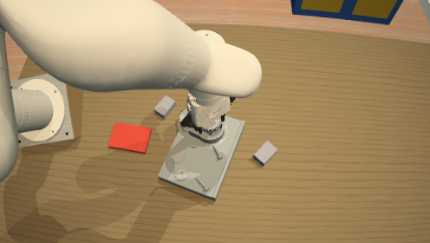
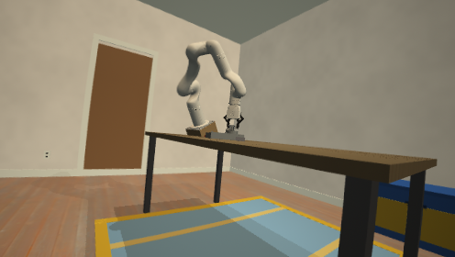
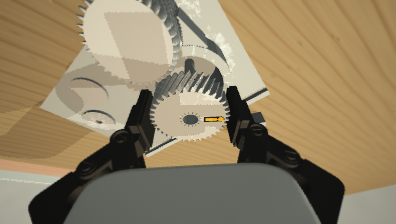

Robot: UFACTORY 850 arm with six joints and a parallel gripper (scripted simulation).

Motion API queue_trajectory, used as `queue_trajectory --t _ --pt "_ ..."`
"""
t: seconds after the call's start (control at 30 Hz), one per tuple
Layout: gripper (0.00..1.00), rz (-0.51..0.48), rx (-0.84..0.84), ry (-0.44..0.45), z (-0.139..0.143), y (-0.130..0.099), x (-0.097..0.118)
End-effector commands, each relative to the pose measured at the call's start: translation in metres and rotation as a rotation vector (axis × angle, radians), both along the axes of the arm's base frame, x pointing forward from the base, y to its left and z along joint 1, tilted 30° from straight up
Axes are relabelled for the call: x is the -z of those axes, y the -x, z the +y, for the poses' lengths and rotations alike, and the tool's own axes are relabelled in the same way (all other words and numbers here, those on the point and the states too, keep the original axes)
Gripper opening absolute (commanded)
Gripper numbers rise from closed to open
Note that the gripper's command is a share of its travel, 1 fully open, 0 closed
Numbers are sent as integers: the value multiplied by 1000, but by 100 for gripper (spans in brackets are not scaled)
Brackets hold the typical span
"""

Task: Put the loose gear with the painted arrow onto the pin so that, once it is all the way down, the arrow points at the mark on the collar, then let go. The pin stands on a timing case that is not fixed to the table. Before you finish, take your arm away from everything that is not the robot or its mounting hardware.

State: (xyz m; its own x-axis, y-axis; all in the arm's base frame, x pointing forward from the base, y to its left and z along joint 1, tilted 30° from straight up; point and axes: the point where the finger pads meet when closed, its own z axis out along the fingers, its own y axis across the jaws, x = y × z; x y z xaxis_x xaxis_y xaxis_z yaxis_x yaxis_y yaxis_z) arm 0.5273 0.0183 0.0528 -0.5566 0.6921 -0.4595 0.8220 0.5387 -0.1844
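Observation:
My gripper (image 3: 190, 100) (image 1: 204, 128) (image 2: 233, 122) is shut on the loose gear (image 3: 175, 116), a pale toothed wheel with an orange arrow (image 3: 214, 119) that points toward the right finger in the wrist view. It holds the gear over the far end of the grey timing case (image 1: 195, 162) (image 3: 240, 75) (image 2: 225, 136). A larger gear (image 3: 127, 37) sits on the case just beyond the held one. The pin and the collar mark are hidden under the gear and the arm.
A red flat tile (image 1: 130, 137) lies left of the case. Two small grey blocks, one (image 1: 165, 106) behind the case and one (image 1: 265, 152) to its right, lie on the wooden table (image 1: 338, 130). The arm's base plate (image 1: 43, 113) is at the left edge.

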Motion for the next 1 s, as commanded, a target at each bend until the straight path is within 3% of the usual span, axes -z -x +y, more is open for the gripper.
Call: queue_trajectory --t 0.0,0.43,0.47,0.97 --pt "0 -2 -1 -1 0 -1 -1" --pt "0 -2 -1 -1 0 -1 -1" --pt "100 -2 -1 -1 0 -1 -1" --pt "100 -2 -1 -1 0 -1 -1"
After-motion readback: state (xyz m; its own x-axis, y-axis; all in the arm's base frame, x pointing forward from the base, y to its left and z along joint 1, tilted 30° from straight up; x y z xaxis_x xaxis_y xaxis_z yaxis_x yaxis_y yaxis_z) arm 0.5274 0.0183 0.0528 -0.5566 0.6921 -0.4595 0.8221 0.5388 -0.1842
